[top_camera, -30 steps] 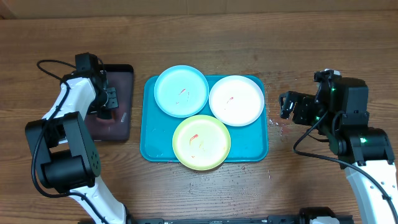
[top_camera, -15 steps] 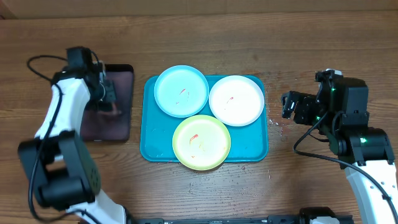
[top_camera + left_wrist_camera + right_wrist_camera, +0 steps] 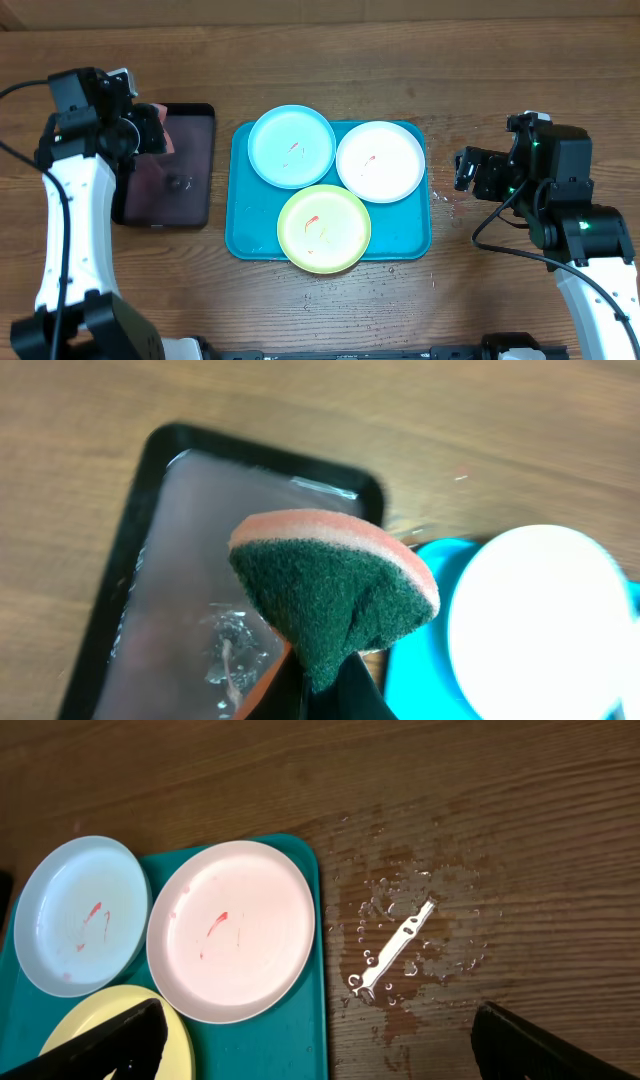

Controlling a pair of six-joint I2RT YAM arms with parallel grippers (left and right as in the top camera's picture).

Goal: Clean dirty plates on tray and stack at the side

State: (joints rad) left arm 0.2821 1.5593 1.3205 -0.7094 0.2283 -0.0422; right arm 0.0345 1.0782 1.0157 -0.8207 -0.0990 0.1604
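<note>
Pinching a sponge [image 3: 335, 595] over the black tray [image 3: 190, 200] with the left gripper [image 3: 150, 128].
Spread wide and holding nothing on the right gripper [image 3: 463, 168], beside the blue tray [image 3: 240, 235]. Lying close together on that tray, red smears showing: light cyan plate [image 3: 291, 147], white plate [image 3: 380, 161], yellow-green plate [image 3: 323, 228].

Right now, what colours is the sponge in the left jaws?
The sponge has a dark green scrub face over an orange-pink layer. The left wrist view shows it best.
</note>
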